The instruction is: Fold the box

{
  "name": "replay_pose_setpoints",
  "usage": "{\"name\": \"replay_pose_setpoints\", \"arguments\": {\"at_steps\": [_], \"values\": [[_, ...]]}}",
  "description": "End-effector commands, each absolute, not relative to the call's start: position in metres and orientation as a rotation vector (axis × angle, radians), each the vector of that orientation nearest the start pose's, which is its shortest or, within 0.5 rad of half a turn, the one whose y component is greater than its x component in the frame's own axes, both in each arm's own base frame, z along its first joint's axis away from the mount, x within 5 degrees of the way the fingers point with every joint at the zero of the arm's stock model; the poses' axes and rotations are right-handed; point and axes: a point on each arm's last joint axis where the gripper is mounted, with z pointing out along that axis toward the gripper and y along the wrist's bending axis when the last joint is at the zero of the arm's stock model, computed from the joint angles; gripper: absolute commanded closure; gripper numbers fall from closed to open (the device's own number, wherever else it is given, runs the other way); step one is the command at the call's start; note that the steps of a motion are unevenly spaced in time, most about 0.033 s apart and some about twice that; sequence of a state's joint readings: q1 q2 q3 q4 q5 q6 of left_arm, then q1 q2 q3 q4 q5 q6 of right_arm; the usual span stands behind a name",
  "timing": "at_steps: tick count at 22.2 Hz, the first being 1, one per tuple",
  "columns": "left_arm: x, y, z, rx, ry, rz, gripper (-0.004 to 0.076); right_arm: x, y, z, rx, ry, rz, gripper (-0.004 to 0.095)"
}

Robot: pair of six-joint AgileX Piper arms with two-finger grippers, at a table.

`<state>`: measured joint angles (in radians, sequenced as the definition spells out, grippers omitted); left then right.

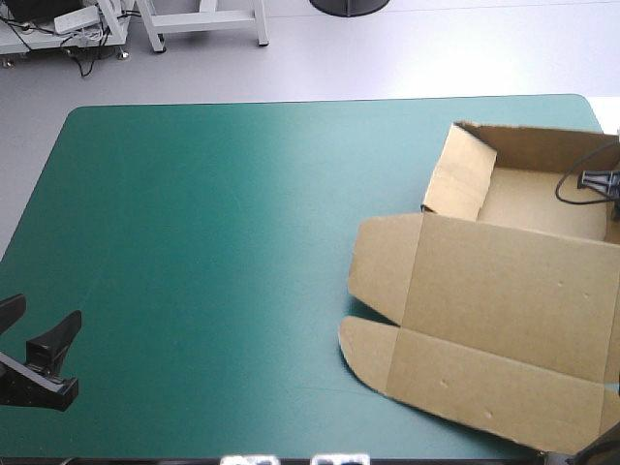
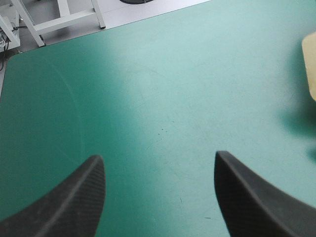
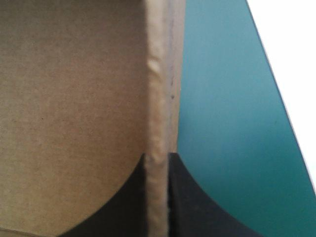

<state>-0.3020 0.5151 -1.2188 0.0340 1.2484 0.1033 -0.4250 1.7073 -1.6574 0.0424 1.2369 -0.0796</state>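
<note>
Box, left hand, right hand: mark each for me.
Box (image 1: 504, 291): high view, on its large flat panel.
Left hand (image 2: 158, 157): left wrist view, midway between its open fingertips.
Right hand (image 3: 158, 160): right wrist view, midway between fingertips shut on the box wall.

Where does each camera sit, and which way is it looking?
High view: above and behind the robot, looking down at the teal-green table and the box; the left gripper shows at the near left corner.
Left wrist view: on the left wrist, looking across the bare table; its open fingers show.
Right wrist view: on the right wrist, looking along a box wall that the right gripper pinches.
Shared: all three show the box.
</note>
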Motion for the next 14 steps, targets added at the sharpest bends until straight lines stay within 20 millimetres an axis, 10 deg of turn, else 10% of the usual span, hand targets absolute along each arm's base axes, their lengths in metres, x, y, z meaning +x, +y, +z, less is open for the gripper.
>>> {"name": "replay_pose_setpoints", "arguments": {"at_steps": [1,8,14], "values": [[0.016,-0.002,0.451,0.403,2.013,-0.092,0.027,0.312,-0.147,0.324,0.495,2.728,-0.047,0.0911],[0.016,-0.002,0.453,0.399,1.994,-0.093,0.027,0.31,-0.144,0.235,0.481,2.699,-0.018,0.0911],[0.018,-0.003,0.454,0.393,1.974,-0.097,0.027,0.312,-0.146,0.224,0.325,2.756,-0.054,0.0887]]}}
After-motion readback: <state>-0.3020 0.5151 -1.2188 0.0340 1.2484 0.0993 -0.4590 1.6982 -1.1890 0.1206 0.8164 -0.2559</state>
